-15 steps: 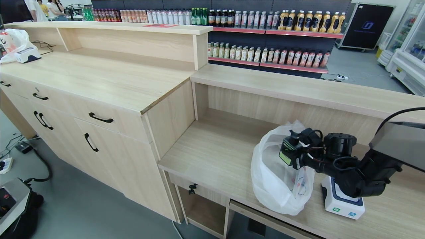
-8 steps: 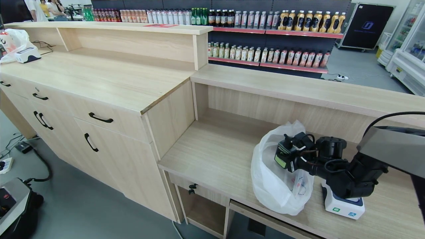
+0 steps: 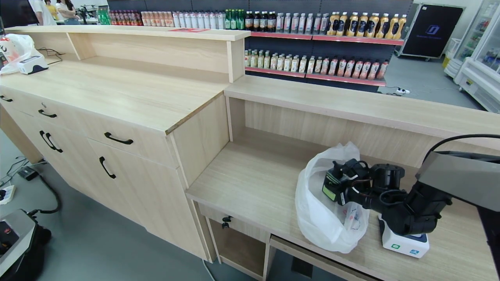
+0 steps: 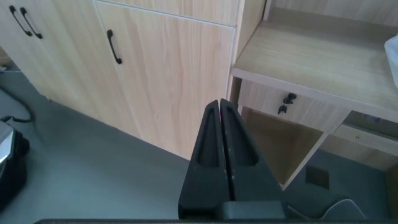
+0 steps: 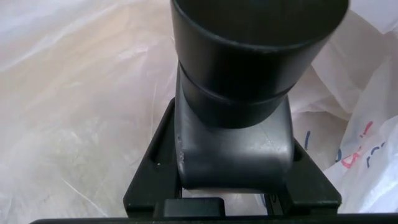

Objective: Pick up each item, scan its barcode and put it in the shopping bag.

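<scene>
The right gripper [image 3: 336, 183] is hanging in the open mouth of the thin white translucent plastic shopping bag [image 3: 324, 214], clenched around a dark grey cylindrical container [image 5: 249, 74] whose body is standing out straight ahead of the fingers. To my eye it is being held there so that it can drop straight down between the bag's crumpled walls; I would say the item is at the bagging step and not yet let go. The small white and blue block scanner [image 3: 404, 242] is sitting just beside the bag, under the arm, handy for the pass before bagging. The bag is slumping on the pale wooden counter [image 3: 254, 183]. The left gripper [image 4: 221, 124] is hanging well away from the bag and higher up, fingers pressed together on nothing, probably parked out of the way.
</scene>
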`<state>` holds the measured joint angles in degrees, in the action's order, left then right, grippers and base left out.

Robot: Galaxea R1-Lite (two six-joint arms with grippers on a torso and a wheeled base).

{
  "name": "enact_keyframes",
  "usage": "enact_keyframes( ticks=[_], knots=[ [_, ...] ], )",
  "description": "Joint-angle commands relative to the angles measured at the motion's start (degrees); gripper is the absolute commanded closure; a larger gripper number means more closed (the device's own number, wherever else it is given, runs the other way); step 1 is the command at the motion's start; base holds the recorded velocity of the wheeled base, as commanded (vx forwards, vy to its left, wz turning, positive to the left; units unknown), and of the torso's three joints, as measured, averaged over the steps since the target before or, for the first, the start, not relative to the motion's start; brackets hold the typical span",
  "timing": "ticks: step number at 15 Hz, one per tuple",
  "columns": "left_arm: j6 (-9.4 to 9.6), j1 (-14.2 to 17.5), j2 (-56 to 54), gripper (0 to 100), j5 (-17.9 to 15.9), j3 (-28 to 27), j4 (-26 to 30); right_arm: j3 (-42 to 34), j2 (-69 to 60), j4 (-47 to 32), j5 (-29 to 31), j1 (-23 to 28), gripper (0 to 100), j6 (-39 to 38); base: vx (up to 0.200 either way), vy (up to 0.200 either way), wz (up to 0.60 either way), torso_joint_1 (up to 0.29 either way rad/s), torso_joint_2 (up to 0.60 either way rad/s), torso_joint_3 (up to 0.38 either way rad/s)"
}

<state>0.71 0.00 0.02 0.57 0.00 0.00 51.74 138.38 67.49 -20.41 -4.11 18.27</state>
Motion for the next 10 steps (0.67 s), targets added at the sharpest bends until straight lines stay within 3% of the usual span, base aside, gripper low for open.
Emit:
enact_keyframes(
  ticks=[1, 4, 5, 10],
  knots=[
    [0.0, 0.0, -0.02, 100, 0.04, 0.0, 0.0, -0.06, 0.49, 0.1, -0.07, -0.02, 100, 0.01, 0.0, 0.0, 0.0, 0.0, 0.0, 0.0],
    [0.0, 0.0, -0.02, 100, 0.04, 0.0, 0.0, -0.41, 0.76, 0.98, 0.02, -0.02, 100, -0.08, 0.0, 0.0, 0.0, 0.0, 0.0, 0.0],
    [0.0, 0.0, -0.02, 100, 0.04, 0.0, 0.0, -0.5, 0.76, 0.98, 0.02, -0.02, 0, -0.08, 0.0, 0.0, 0.0, 0.0, 0.0, 0.0],
    [0.0, 0.0, -0.02, 100, 0.04, 0.0, 0.0, 0.29, -2.14, 0.89, -0.07, -0.02, 0, -3.33, 0.0, 0.0, 0.0, 0.0, 0.0, 0.0]
  ],
)
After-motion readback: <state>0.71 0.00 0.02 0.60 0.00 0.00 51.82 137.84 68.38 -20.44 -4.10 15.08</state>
